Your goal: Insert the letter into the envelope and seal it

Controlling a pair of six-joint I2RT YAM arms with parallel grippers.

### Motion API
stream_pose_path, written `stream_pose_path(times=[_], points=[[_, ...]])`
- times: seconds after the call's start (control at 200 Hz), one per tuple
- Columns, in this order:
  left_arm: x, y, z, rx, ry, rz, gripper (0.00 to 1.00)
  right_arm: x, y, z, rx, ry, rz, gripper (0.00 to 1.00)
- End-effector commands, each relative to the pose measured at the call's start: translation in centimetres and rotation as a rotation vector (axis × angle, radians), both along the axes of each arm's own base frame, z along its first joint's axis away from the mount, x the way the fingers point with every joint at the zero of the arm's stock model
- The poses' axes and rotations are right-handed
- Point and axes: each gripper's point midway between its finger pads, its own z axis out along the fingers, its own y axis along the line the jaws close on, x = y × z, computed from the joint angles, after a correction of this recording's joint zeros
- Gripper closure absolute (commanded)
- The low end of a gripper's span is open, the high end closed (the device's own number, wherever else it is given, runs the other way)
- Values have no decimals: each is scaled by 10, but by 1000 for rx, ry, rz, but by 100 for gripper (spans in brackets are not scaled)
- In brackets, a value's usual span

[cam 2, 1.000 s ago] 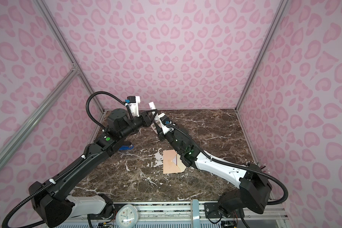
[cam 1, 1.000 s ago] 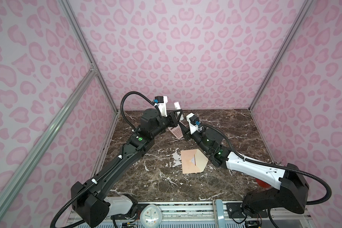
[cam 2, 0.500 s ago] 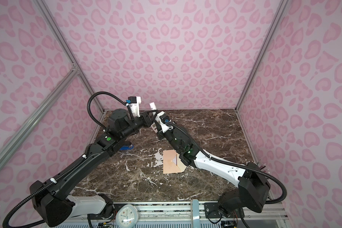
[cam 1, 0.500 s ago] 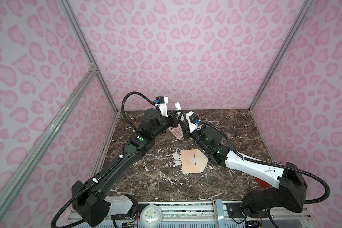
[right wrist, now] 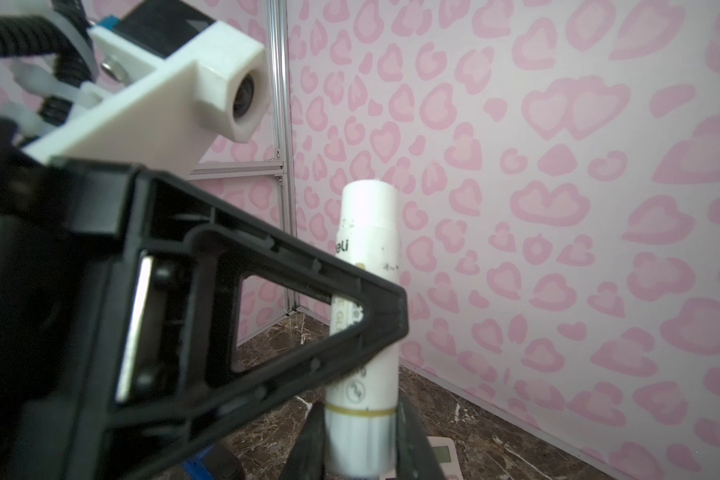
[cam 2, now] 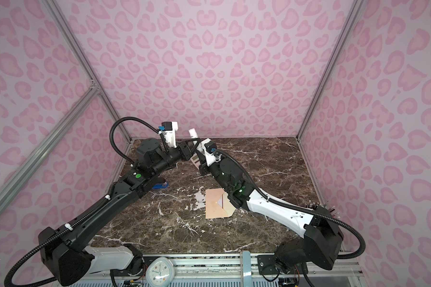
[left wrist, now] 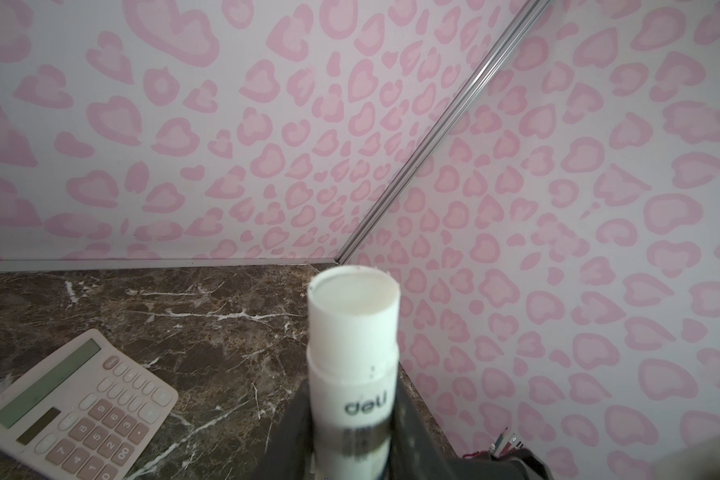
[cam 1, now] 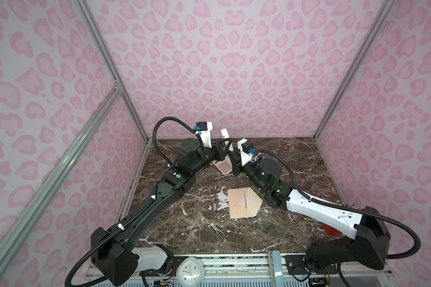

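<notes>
The left gripper (left wrist: 352, 411) is closed on the mid-body of the white glue stick (left wrist: 354, 316). The right gripper (right wrist: 360, 440) clamps the stick's base end, with both pads in contact.

Dark veined marble surface (cam 1: 197, 223), enclosed by walls (cam 1: 222, 62) of pink heart print on aluminium posts. Far centre: white glue stick (cam 1: 225, 133), raised off the surface and leaning slightly. Just below it, a calculator (cam 1: 223, 166) with pink keys lies flat. Left: a blue item (cam 2: 160, 185), mostly hidden. Right edge: a red item (cam 1: 330, 229), partly hidden. Front rail: a white clock (cam 1: 190, 272).
</notes>
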Motion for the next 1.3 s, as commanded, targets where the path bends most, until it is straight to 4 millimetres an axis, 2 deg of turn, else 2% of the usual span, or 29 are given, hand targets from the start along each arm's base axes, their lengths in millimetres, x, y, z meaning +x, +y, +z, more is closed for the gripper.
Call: stream_pose_path(times=[0.0, 0.135, 0.295, 0.515, 0.67, 0.765, 0.835, 0.945, 1.125, 1.19, 1.295], points=[[-10, -4, 20, -95, -57, -104, 96, -9, 2, 16, 116, 51, 102, 86], [-14, 0, 23, -152, -55, -184, 96, -15, -2, 25, 185, 112, 201, 88], [-26, -6, 22, -170, -40, -333, 96, -20, -8, 34, 282, 205, 336, 90], [-39, -9, 24, -207, -51, -433, 96, -15, -23, 38, 444, 345, 448, 91], [-44, -9, 28, -209, -67, -458, 96, -10, -29, 36, 543, 428, 514, 89], [-44, -10, 28, -205, -69, -462, 96, -8, -26, 32, 561, 476, 537, 83], [-44, -9, 28, -201, -69, -456, 96, -9, -24, 29, 543, 473, 549, 78], [-39, -7, 28, -189, -63, -416, 96, -7, -25, 19, 469, 435, 505, 65], [-21, 6, 26, -142, -46, -263, 96, -1, -36, -19, 222, 384, 322, 45], [-14, 13, 24, -119, -41, -193, 96, -4, -38, -27, 140, 332, 278, 42], [-8, 23, 23, -90, -36, -108, 96, -15, -34, -28, 3, 176, 204, 40]])
